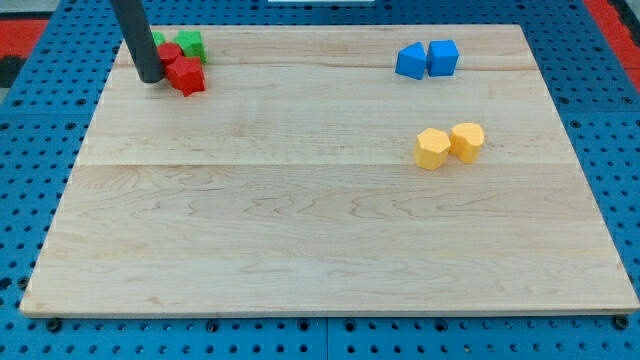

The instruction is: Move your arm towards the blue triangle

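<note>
Readable text, labels, brands, numbers, signs: none. Desk (300,230): bare wood grain, unmarked. Blocks: plain coloured faces, no lettering. Rod: dark, no markings legible.

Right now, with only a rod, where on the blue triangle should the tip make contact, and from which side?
No grip is possible; I can only push. My tip sits at the view's top left beside the red blocks. The blue triangle lies far to the view's right, touching the blue cube on its right. Its left face is free, so approaching from the view's left looks best.
</note>
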Robot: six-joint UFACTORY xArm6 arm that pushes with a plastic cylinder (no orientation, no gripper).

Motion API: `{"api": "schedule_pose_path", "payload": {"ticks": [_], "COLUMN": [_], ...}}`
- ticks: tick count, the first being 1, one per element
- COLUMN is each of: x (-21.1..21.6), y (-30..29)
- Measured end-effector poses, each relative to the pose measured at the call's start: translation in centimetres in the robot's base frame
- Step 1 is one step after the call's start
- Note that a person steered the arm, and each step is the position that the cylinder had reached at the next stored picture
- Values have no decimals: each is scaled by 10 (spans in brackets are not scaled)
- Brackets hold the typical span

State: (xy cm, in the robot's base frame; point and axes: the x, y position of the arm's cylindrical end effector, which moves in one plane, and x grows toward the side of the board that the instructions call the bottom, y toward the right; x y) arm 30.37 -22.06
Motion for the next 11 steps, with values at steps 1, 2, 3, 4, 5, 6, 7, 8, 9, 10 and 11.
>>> {"api": "schedule_pose_path", "payload": {"ticks": [1,2,3,4,5,6,7,8,9,10,11], "x": [40,68,68,71,74,73,73,73,62,31,-26], "y": [-2,59,131,179,181,181,181,184,217,283,350]}}
